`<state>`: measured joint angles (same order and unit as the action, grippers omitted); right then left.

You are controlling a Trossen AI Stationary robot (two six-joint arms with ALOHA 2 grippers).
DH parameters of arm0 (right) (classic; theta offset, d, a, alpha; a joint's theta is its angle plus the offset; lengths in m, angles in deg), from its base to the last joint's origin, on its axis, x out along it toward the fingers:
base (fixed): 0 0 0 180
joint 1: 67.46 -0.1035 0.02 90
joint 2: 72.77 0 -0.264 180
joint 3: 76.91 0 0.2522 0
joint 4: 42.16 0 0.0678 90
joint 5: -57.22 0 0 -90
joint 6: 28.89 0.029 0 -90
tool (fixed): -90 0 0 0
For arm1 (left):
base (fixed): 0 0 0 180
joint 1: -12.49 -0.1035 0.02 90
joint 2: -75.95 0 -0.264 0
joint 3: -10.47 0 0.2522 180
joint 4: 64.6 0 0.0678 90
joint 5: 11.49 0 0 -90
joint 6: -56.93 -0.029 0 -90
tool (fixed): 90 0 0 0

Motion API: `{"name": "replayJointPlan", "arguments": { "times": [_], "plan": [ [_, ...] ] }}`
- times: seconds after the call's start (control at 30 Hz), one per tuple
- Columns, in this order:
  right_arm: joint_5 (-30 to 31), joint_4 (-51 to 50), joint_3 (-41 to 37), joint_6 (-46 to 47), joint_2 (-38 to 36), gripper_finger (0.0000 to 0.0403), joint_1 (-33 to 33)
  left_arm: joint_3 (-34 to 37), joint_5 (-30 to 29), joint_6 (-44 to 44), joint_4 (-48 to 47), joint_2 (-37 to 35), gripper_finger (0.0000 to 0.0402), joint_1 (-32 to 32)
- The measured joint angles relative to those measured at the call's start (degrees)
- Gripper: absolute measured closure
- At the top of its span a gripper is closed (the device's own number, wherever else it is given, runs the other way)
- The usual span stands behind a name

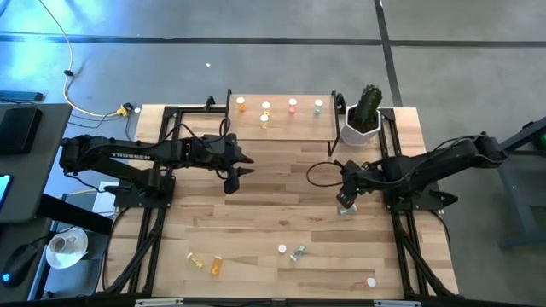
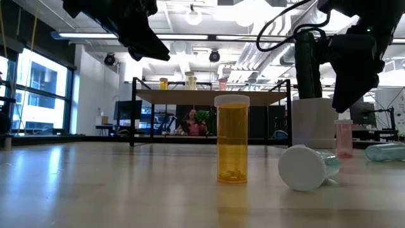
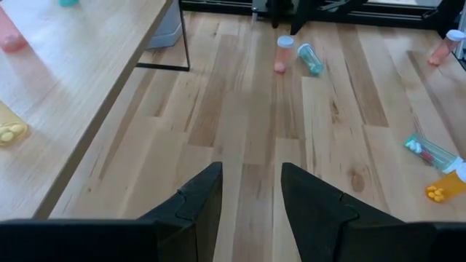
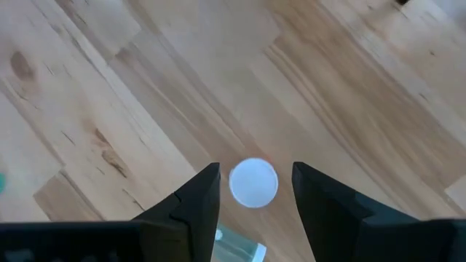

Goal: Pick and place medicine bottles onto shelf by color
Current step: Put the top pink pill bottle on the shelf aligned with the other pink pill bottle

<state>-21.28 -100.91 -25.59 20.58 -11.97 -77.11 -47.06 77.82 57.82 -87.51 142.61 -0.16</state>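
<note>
two dark fingers of the right gripper (image 4: 255,191) hang apart, straddling an upright white-capped pink bottle (image 4: 253,182) mid-table, poised to grasp; left gripper (image 3: 251,196), open, waits near the light-wood shelf (image 1: 281,128).

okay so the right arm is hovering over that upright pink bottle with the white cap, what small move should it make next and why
Probably lower the right gripper straight down and then close. In the right wrist view its open fingers already straddle the pink bottle's white cap, which looks centred but below them. The low view shows the pink bottle upright under the gripper, with a green bottle lying close by, so descend without drifting sideways.
</note>
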Motion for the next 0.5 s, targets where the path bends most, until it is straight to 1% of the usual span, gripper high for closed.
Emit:
{"name": "replayJointPlan", "arguments": {
  "times": [0.33,0.5],
  "plan": [
    [-0.6,1.7,0.0,0.0,6.7,0.0240,-0.6,0.0,0.0,0.0,0.0,0.0,0.0271,-0.1],
    [-0.8,1.7,0.0,0.0,7.9,0.0240,-0.6,0.0,0.0,0.0,0.0,0.0,0.0271,-0.1]
  ]
}}
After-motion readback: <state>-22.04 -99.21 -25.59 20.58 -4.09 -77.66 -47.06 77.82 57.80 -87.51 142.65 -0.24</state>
